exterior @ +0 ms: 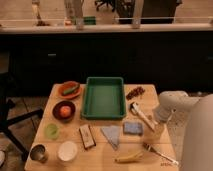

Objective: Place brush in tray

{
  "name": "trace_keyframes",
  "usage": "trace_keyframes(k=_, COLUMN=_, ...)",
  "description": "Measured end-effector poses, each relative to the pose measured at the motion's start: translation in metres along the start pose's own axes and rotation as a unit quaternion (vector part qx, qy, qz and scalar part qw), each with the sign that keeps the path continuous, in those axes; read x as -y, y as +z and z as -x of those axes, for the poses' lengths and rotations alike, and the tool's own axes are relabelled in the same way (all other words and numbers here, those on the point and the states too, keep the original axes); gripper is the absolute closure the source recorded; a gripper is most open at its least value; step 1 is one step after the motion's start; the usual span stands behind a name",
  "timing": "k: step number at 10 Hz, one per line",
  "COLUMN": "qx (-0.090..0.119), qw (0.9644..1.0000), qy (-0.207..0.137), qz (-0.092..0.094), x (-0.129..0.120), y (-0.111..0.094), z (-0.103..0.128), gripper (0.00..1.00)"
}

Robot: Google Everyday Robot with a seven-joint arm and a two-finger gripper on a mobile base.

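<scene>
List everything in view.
tray: 1, green, centre
brush: 1, pale, right of tray
plate: 1, orange, left of tray
bowl: 1, dark, left
cup: 1, green, left edge
tumbler: 1, metal, left corner
dish: 1, white, beside tumbler
block: 1, pale, near tray
cloth: 1, grey, beside block
sponge: 1, blue, beside cloth
banana: 1, yellow, near edge
fork: 1, silver, right corner
snacks: 1, reddish, behind brush
table: 1, wooden, under all
arm: 1, white, right
tool: 1, open, by brush
</scene>
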Motion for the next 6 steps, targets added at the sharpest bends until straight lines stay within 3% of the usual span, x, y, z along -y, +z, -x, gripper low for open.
trace_keyframes(k=3, qx=0.001, qw=1.0000, qy=-0.007, qz=0.001, x=-0.0009, y=0.0015, z=0.0001, gripper=0.03)
trace_keyframes(k=6, qx=0.002, qw=0.9999, qy=-0.012, qz=0.001, x=-0.0014, y=0.0021, z=0.0017, gripper=0.32)
